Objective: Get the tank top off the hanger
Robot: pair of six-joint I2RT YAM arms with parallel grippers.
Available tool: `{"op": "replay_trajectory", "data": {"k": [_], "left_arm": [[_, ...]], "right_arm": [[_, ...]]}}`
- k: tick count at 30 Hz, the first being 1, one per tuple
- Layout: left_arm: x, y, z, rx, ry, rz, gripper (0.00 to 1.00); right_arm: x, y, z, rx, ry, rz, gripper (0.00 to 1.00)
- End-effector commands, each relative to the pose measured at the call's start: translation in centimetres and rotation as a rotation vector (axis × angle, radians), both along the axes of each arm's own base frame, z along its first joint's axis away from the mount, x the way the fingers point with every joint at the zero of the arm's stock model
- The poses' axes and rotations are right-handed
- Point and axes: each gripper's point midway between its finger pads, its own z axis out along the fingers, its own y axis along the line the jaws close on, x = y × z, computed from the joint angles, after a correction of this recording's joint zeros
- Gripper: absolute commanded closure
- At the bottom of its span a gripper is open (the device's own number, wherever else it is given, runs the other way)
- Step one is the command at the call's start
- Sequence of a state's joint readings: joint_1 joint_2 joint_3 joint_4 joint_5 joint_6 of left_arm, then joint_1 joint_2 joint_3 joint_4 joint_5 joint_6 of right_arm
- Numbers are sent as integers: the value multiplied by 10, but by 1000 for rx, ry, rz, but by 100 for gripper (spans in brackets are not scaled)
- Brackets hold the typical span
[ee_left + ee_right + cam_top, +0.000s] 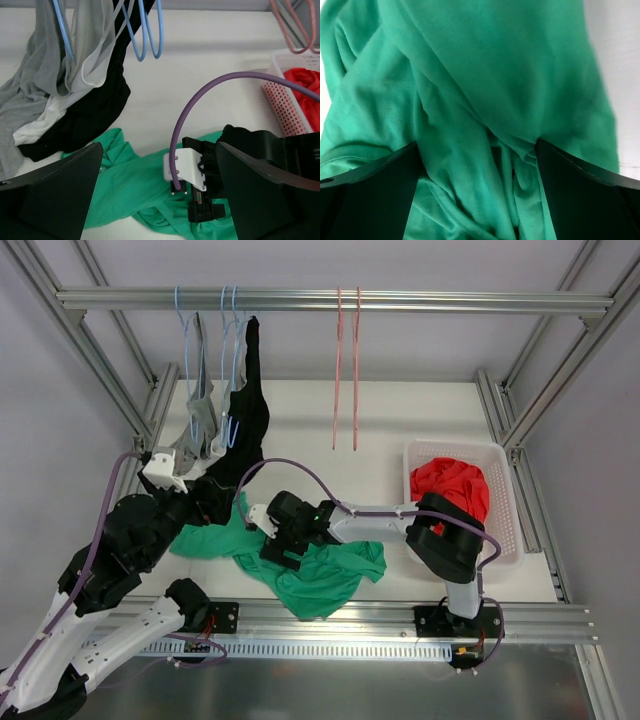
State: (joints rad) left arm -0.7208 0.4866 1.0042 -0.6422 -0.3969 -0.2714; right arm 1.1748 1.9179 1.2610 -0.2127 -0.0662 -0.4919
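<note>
We see a white table (390,475). A crumpled green garment (330,585) lies on it near the near edge, a little left of the middle. A white basket (512,510) stands at the right edge. Near the left edge, the lower ends of a black garment (245,430) and a grey garment (200,405) seem to rest on the table.

- Your left arm (120,550) had bulky black joint housings and white lower links (100,640).
- Your right arm (440,540) was black at the joints, with a white forearm tube (370,528).
- A purple cable (300,475) looped along each arm.
- A small green light (318,508) glowed on the right wrist.
- Each gripper's fingers (55,195) were broad, matte black wedges.
- A white connector block (186,169) took the purple cable's end.
</note>
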Motion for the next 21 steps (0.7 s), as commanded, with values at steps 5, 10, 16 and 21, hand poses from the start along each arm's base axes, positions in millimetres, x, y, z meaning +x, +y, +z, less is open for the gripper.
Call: {"op": "replay_trajectory", "data": {"k": [5,10,16,21], "left_arm": [[-3,28,-18,17,-11,122,1],[-8,54,-17,-11,-59,227,1],[-14,65,-12,-66,-95,259,1],[-13,64,-12,-62,-89,262,1]], "right_arm": [[-9,-9,-11,68,29,-49,73],[-19,-22,51,357,-10,-118,100],[-20,-81,170,571,-130,-253,100],[-28,-146,243,679,-227,-328,100]]}}
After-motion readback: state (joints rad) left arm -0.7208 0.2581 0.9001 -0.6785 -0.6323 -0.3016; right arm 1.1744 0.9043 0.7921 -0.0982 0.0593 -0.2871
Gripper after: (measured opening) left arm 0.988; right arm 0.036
